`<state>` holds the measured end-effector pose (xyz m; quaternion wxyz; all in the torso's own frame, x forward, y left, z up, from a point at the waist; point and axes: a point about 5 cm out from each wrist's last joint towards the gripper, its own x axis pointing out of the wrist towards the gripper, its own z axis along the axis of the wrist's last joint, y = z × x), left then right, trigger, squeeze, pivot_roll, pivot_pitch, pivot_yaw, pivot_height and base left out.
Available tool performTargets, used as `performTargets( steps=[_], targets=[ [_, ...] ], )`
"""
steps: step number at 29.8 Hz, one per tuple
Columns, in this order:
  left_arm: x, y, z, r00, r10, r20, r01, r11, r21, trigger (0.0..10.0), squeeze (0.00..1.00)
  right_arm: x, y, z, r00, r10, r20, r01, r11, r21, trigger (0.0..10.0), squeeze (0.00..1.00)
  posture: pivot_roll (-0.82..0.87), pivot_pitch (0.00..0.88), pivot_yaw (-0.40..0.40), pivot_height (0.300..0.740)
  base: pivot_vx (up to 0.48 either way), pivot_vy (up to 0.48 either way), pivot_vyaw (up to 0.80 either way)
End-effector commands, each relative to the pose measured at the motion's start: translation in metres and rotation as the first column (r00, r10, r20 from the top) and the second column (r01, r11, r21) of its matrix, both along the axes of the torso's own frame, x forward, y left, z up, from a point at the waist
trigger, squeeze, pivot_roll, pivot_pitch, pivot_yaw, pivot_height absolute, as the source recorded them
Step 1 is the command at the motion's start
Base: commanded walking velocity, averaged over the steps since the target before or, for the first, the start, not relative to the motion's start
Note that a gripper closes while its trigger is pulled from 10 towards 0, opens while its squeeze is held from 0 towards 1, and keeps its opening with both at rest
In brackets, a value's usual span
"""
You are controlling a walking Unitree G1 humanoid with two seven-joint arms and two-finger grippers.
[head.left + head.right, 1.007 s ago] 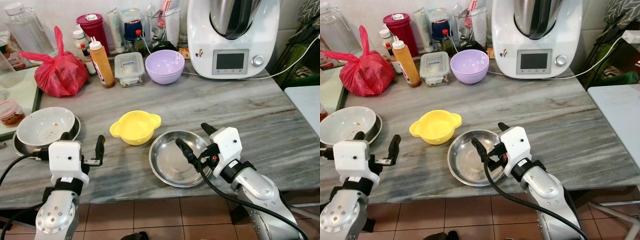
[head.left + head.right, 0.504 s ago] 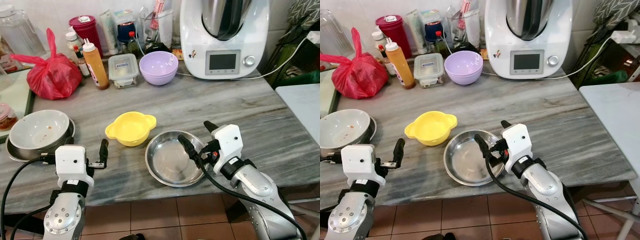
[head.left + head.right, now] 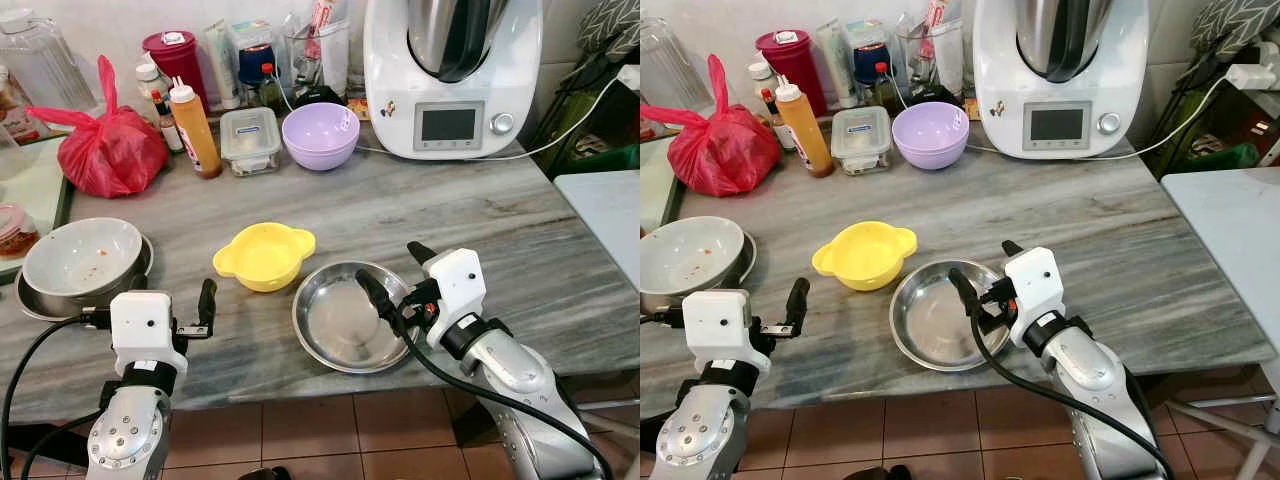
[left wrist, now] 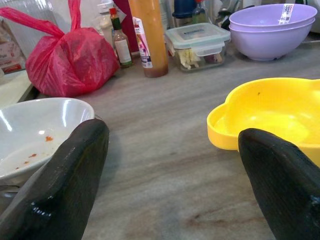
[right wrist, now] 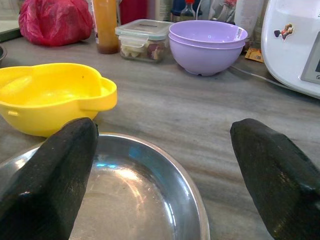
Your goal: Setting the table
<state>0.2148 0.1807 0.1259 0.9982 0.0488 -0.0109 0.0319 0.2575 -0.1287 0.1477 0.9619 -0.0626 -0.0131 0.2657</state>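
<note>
Our left gripper (image 3: 168,296) hovers with fingers spread at the worktop's (image 3: 420,210) near edge; our right gripper (image 3: 396,271) likewise, further along.

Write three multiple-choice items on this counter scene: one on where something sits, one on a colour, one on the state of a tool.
1. Where is the steel plate?
A. Beside the yellow bowl, near the counter's front edge
B. On top of the red bag
C. Inside the purple bowl

2. What colour are the stacked bowls by the white kitchen machine?
A. Green
B. Purple
C. Black

3. How is the right tool set?
A. Shut on the yellow bowl
B. Shut on a spoon
C. Open, holding nothing

Answers:
1 A, since the plate lies flat on the marble counter just right of the yellow bowl.
2 B, as both stacked bowls are pale purple.
3 C, because the right wrist view shows its two black fingers spread wide over the plate's rim with nothing between them.
</note>
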Motion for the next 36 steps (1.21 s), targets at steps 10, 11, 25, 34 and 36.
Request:
performTargets(
  steps=[10, 11, 25, 34, 36],
  targets=[
    [0.002, 0.003, -0.005, 0.999, 0.022, -0.025, -0.021, 0.999, 0.026, 10.0, 0.00, 0.000, 0.000, 0.000, 1.000, -0.001, 0.000, 0.001, 1.000, 0.003, 10.0, 0.00, -0.09, 0.090, 0.074, 0.740, -0.036, 0.000, 0.00],
    [0.004, 0.003, -0.006, 0.999, 0.027, -0.033, -0.026, 0.999, 0.034, 10.0, 0.00, 0.001, 0.001, 0.000, 1.000, -0.004, 0.001, 0.004, 1.000, 0.006, 10.0, 0.00, -0.09, 0.090, 0.074, 0.740, -0.364, 0.000, 0.00],
    [0.011, 0.002, -0.007, 0.999, 0.038, -0.039, -0.036, 0.998, 0.049, 10.0, 0.00, 0.001, 0.002, 0.001, 1.000, -0.012, 0.006, 0.011, 1.000, 0.013, 10.0, 0.00, -0.09, 0.087, 0.079, 0.740, -0.391, 0.000, 0.00],
    [0.013, 0.002, -0.007, 0.999, 0.035, -0.039, -0.033, 0.998, 0.055, 10.0, 0.00, 0.002, 0.003, 0.002, 1.000, -0.018, 0.011, 0.018, 1.000, 0.017, 10.0, 0.00, -0.09, 0.086, 0.082, 0.740, -0.404, 0.000, 0.00],
    [0.014, 0.003, -0.007, 0.999, 0.032, -0.037, -0.030, 0.998, 0.053, 10.0, 0.00, 0.002, 0.003, 0.003, 1.000, -0.020, 0.014, 0.020, 1.000, 0.018, 10.0, 0.00, -0.09, 0.086, 0.082, 0.740, -0.336, 0.000, 0.00]
  ],
)
